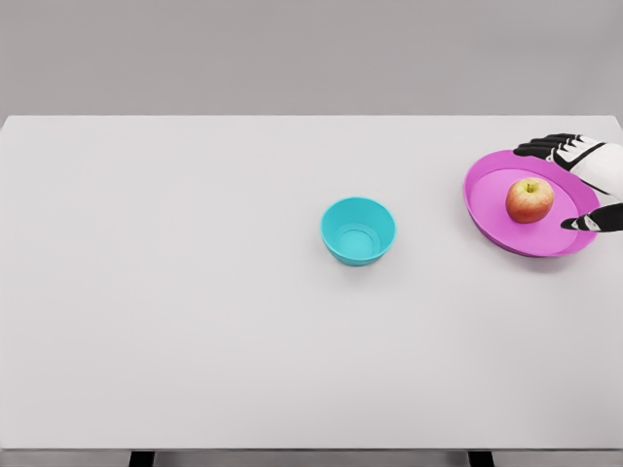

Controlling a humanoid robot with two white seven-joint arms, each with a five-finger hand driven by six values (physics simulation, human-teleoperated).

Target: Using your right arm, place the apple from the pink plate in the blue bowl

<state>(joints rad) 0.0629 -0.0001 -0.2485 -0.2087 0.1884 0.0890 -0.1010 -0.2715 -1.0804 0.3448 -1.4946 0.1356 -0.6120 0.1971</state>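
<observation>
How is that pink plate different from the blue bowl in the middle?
The pink plate is wide and shallow; the blue bowl is smaller across and deeper. The plate holds an apple, while the bowl is empty. The plate sits near the table's right edge with the right hand open around its far side; the bowl stands alone near the middle. Both are round and rest on the white table.

The apple (530, 199) is on the plate (487, 209) just left of my right hand (592, 185); the bowl (358, 231) sits well further left.
</observation>
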